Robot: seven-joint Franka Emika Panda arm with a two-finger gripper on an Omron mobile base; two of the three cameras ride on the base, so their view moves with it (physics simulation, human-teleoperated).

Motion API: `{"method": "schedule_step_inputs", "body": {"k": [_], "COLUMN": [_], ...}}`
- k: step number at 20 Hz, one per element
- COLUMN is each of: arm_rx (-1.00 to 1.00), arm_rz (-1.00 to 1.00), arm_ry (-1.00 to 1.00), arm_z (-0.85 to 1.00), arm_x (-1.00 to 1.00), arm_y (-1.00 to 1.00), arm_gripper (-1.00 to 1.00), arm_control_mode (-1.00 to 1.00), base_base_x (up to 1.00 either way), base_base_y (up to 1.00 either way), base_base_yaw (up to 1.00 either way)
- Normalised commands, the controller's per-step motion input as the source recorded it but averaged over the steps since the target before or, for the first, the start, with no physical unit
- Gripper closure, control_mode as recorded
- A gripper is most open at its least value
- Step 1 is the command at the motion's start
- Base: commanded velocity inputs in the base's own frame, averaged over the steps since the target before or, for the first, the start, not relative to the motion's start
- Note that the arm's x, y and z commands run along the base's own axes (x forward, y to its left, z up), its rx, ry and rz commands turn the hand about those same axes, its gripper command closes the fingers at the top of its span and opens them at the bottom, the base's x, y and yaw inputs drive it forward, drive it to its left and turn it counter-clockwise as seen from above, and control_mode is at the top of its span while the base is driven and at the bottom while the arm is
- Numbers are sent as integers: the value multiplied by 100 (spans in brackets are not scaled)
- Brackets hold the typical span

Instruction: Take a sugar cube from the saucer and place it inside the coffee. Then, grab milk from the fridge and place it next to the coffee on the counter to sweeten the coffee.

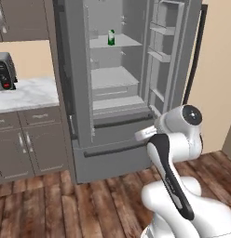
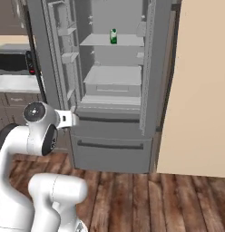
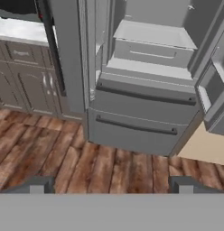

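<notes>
The fridge (image 1: 118, 137) (image 2: 110, 146) (image 3: 134, 135) stands with both upper doors swung wide. On its upper shelf the milk (image 1: 111, 38) (image 2: 113, 36) stands upright, a small green container with a white top. My gripper (image 3: 111, 187) is open and empty, its two fingertips (image 3: 37, 186) set wide apart. It is above counter height, back from the fridge, and looks down at the bottom drawers and the wooden floor, well below the milk's shelf. The white marble counter (image 1: 25, 93) (image 3: 16, 28) runs off to the left of the fridge. The coffee, the saucer and the sugar cube are out of view.
The right fridge door (image 1: 165, 56) carries pale bins; the left door (image 2: 60, 54) juts out toward the counter. A toaster (image 1: 4, 72) sits on the counter. A beige wall (image 2: 200, 90) flanks the fridge on the right. Wooden floor (image 3: 50, 153) lies in front.
</notes>
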Motion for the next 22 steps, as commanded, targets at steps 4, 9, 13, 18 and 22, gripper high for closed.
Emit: {"method": "schedule_step_inputs", "body": {"k": [4,9,13,18,22], "arm_rx": [0,0,0,0,0], "arm_rz": [0,0,0,0,0], "arm_ry": [0,0,0,0,0], "arm_z": [0,0,0,0,0], "arm_x": [0,0,0,0,0], "arm_y": [0,0,0,0,0], "arm_gripper": [-100,-100,-100,-100,-100], "arm_control_mode": [100,100,100,100,100], "base_base_x": [56,82,65,50,59], "base_base_y": [-23,-18,-33,-46,-11], "base_base_yaw": [0,0,0,0,0]}}
